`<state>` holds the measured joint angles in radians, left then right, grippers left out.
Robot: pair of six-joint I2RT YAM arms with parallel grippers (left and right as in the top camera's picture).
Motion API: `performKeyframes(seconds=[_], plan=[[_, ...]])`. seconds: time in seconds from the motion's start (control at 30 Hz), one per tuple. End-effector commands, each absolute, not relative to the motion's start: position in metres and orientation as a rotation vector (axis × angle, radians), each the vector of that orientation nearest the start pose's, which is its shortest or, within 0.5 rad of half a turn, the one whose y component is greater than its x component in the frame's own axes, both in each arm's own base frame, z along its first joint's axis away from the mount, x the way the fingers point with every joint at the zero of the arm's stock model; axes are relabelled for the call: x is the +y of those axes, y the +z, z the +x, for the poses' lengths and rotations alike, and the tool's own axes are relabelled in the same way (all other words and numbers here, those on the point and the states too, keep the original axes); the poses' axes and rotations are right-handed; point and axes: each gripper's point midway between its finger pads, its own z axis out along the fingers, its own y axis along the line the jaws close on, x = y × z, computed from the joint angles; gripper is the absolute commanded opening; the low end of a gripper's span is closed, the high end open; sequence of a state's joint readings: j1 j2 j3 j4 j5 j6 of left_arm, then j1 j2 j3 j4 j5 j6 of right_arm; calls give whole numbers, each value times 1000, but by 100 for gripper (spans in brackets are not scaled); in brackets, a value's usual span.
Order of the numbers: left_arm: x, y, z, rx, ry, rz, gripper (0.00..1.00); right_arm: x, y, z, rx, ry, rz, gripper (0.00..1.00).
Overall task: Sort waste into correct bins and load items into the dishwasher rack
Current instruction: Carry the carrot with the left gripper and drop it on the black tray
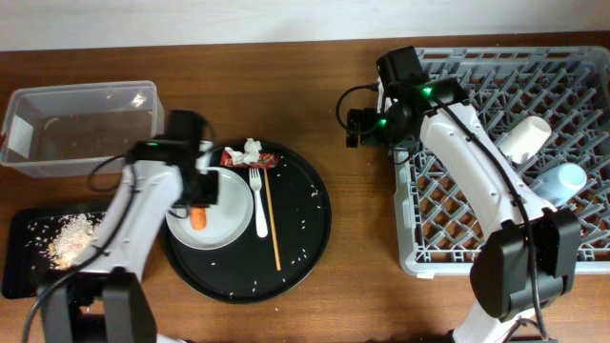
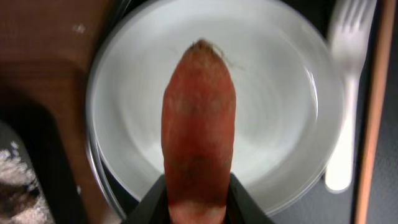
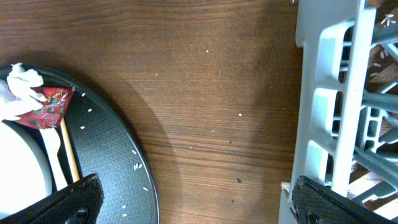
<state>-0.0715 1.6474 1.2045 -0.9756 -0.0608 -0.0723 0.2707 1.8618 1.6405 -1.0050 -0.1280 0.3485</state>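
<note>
Overhead view: bright, even, diffuse light. The worktop (image 1: 353, 191) carries only faint, soft shadows beside the arms, and the detail is sharp. Left wrist view: the orange carrot (image 2: 199, 130) at centre is very close and blurred. The white plate (image 2: 280, 93) behind it glows softly without hard glare, and the edge at 9 o'clock falls dark. Right wrist view: the wood grain is crisp, and a soft shadow curves beside the round black tray (image 3: 118, 162). The right gripper (image 3: 193, 208), dark at 5 and 7 o'clock, is out of focus.
</note>
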Motion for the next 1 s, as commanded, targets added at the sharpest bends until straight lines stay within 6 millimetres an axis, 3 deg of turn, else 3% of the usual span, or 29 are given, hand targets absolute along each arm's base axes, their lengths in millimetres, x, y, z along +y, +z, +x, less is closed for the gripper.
performKeyframes(seconds=[0.0,0.03,0.1,0.17,0.27,0.37,0.4,0.5,0.77,0.87,0.93,0.97], plan=[[37,99,343,2861,-120,-366,14,134,150,413,2809,324,95,99],[69,100,340,2817,-136,-544,13,134,150,413,2809,324,96,99],[98,101,333,2782,-140,-677,13,134,150,413,2809,324,96,99],[146,101,317,2689,-141,-938,13,134,150,413,2809,324,96,99],[190,102,297,2510,-141,-1314,13,134,150,413,2809,324,96,99],[221,100,277,2357,-137,-1556,13,134,150,413,2809,324,96,99],[230,98,272,2308,-134,-1614,19,134,150,413,2809,324,96,99],[239,87,260,2204,-146,-1764,20,134,150,413,2809,324,95,99],[242,61,262,2228,-160,-1792,20,134,150,413,2809,324,96,99],[234,51,273,2237,-283,-1783,21,134,150,413,2809,324,96,99],[235,51,275,2232,-280,-1777,36,134,150,413,2809,324,95,99],[236,51,276,2228,-283,-1772,36,134,150,413,2809,324,95,99]])
